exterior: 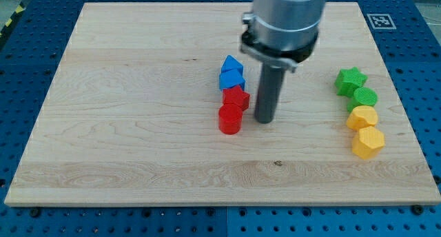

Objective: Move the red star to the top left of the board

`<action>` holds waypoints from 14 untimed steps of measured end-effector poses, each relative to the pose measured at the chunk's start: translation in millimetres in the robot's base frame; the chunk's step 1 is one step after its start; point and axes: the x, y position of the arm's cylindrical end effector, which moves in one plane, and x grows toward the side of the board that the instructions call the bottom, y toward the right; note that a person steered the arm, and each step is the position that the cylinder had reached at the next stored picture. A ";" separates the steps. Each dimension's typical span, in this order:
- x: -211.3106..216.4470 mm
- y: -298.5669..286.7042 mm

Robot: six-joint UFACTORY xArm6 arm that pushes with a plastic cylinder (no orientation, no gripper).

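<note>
- red star point(236, 97) sits mid-tabletop point(124, 127), wedged in a short column: blue block point(231, 72) touching it on the top side, red cylinder point(229, 119) touching on the bottom side.
- rod tip point(264, 120) is just beside the star, on the view's right, slightly lower.
- no jaws on this rig, just a bare rod; nothing held.
- target is the board's top left, so the tip is on the right side for a leftward push; likely needs to come lower for the upward component.
- risk: blue block gets dragged along.
- green and yellow blocks well apart at right.
</note>
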 end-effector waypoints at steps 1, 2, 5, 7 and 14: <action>-9.6 -58.9; -55.0 -109.9; -63.9 -84.5; -51.1 -69.3; -118.7 -40.6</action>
